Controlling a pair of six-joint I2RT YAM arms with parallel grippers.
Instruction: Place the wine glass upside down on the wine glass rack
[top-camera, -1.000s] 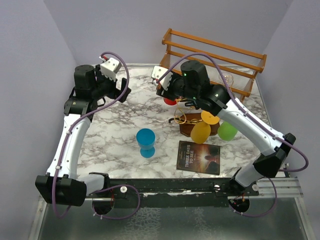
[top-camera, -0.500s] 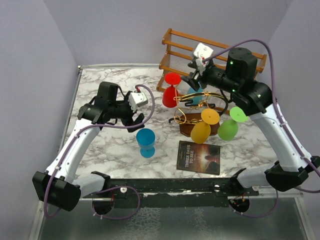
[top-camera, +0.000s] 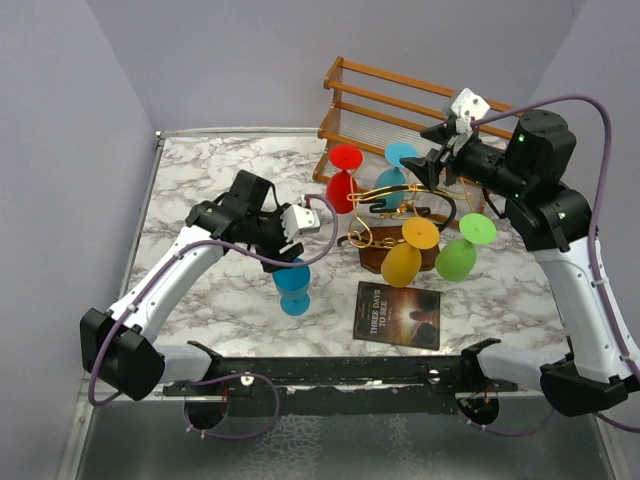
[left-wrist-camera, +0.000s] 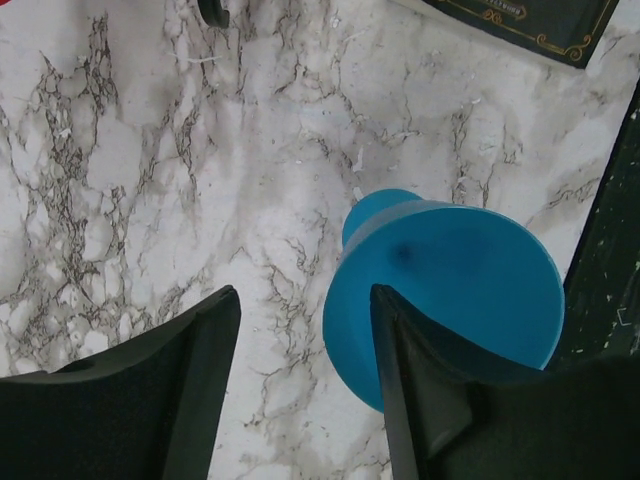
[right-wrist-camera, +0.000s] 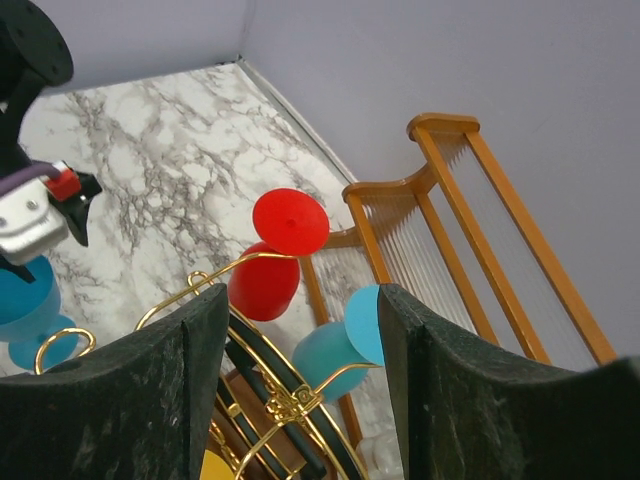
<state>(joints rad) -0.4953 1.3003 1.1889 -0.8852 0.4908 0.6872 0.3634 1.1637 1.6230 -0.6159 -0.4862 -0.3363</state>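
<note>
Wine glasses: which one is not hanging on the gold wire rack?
The dark blue glass, standing on the marble table below the left claw. The red glass, light blue glass, yellow glass and green glass hang on the rack.

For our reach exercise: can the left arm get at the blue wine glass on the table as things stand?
Probably yes: the open left gripper hovers right above the blue wine glass with nothing between them, though the glass sits off-centre in the wrist view.
</note>
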